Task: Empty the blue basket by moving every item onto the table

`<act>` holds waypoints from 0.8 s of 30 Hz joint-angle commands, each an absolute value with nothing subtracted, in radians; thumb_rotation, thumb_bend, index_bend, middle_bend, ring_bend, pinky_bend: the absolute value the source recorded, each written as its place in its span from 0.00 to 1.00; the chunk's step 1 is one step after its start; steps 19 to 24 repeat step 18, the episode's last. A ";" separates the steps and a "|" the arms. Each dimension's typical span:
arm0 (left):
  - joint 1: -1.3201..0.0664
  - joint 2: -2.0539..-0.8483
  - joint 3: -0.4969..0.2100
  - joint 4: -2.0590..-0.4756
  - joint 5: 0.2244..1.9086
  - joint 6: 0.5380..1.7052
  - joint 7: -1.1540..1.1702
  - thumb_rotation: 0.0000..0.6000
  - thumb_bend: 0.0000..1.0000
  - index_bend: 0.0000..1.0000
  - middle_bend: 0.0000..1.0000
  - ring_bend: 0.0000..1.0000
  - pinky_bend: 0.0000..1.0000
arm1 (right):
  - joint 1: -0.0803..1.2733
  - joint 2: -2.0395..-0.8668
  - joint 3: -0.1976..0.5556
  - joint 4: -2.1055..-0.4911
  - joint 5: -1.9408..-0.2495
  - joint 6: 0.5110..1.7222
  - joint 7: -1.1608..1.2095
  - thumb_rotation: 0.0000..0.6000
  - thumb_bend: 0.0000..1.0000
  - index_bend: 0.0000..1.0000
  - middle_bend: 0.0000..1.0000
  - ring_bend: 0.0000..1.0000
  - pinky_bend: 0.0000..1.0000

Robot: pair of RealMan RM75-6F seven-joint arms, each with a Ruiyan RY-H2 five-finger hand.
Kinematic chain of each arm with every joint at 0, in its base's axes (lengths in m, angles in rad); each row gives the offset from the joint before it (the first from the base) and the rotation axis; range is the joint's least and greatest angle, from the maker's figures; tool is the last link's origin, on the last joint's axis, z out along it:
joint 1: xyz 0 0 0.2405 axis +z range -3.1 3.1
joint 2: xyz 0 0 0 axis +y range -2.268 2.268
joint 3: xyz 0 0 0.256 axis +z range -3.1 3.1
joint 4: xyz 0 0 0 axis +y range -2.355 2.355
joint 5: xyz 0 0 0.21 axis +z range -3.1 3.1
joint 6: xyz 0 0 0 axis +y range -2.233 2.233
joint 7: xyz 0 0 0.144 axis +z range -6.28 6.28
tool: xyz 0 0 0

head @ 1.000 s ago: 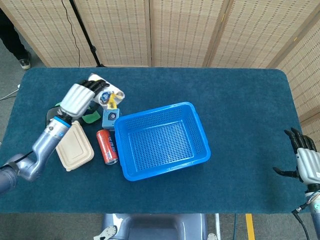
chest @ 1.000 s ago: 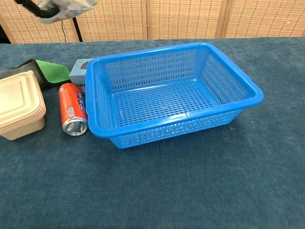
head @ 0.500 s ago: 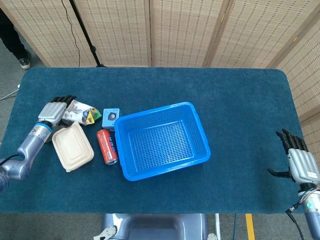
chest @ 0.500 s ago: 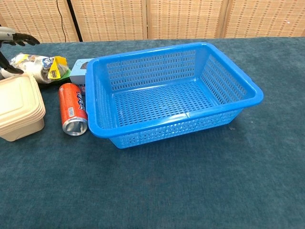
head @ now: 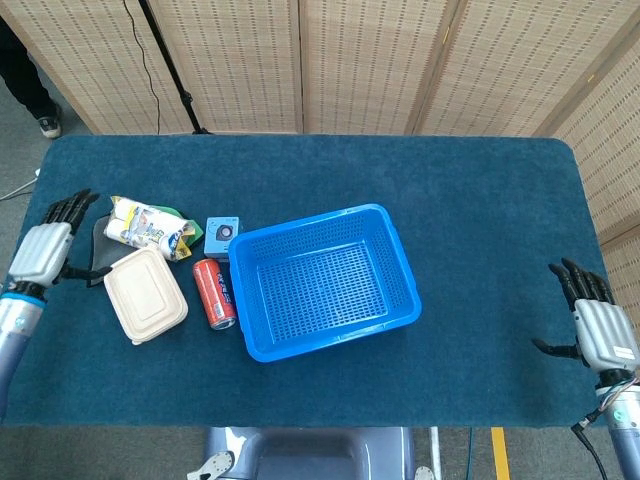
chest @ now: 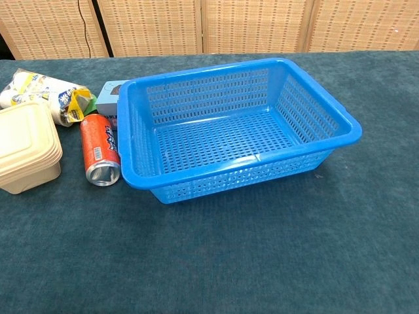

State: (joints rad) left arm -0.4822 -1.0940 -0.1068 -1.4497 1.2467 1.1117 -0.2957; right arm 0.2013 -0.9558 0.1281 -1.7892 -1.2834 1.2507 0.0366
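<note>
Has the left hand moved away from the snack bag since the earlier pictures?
Yes. The left hand has drawn back toward the table's left edge, leaving the snack bag beside the takeout box.

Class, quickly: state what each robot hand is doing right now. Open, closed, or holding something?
Left hand: open, fingers spread, holding nothing, at the table's left edge.
Right hand: open, fingers apart, holding nothing, at the table's right edge.

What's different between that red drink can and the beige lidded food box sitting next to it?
The red can is a slim cylinder lying on its side, its silver end facing the chest camera; the beige box is wide and squarish, sitting flat with its lid closed. The can is bright with printed markings, the box plain. The can lies right beside the blue basket, the box further left. Both rest on the table, outside the basket.
</note>
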 commanded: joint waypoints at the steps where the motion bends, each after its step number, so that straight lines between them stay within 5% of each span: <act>1: -0.381 -1.077 -0.066 -1.504 1.274 1.221 -0.285 1.00 0.04 0.00 0.00 0.00 0.00 | 0.202 -0.963 0.127 -1.782 -1.290 1.255 0.031 1.00 0.00 0.00 0.00 0.00 0.00; 6: -0.285 -1.090 -0.022 -1.519 1.241 1.276 -0.239 1.00 0.04 0.00 0.00 0.00 0.00 | 0.203 -0.979 0.125 -1.774 -1.293 1.264 0.009 1.00 0.00 0.00 0.00 0.00 0.00; 24: -0.220 -1.068 -0.036 -1.583 1.274 1.364 -0.166 1.00 0.04 0.00 0.00 0.00 0.00 | 0.182 -1.006 0.122 -1.762 -1.354 1.348 -0.009 1.00 0.00 0.00 0.00 0.00 0.00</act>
